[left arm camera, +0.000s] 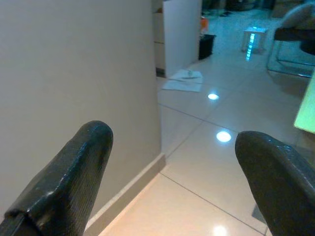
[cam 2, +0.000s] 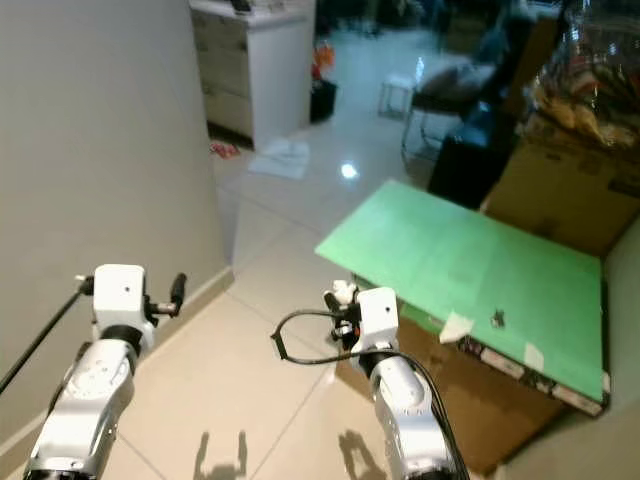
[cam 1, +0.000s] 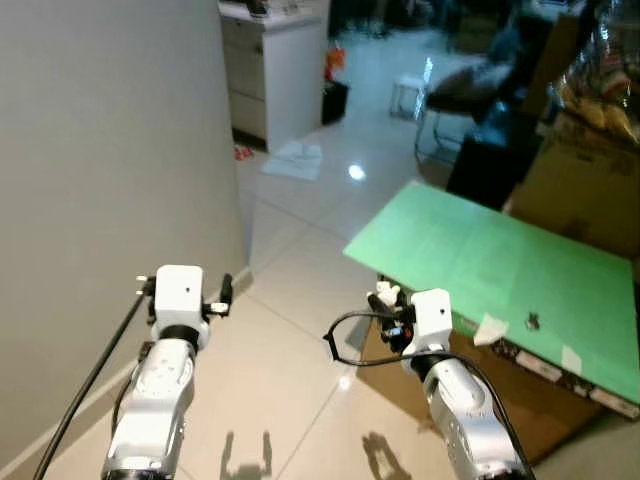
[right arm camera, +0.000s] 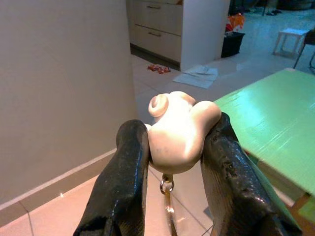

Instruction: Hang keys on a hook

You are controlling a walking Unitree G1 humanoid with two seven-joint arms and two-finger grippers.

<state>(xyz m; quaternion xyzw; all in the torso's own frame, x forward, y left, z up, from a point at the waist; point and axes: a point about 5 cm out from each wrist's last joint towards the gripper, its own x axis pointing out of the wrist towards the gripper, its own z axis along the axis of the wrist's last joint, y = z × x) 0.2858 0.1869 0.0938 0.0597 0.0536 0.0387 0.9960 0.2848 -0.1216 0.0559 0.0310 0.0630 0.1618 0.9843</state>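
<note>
gripping a cream keychain charm [right arm camera: 178, 132], no legible writing.

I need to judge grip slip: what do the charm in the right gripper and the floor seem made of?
The charm, clamped between the right gripper's fingers, looks like smooth cream plastic or rubber, with a soft matte sheen; a small metal ring hangs under it. The floor looks like glossy glazed tile: it mirrors lamps and shows grout lines.

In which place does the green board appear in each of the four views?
Left eye view: green board, right of centre.
Right eye view: right of centre.
Left wrist view: a sliver at the picture's edge.
Right wrist view: beyond the white charm.
Shared landmark: white cabinet.
</note>
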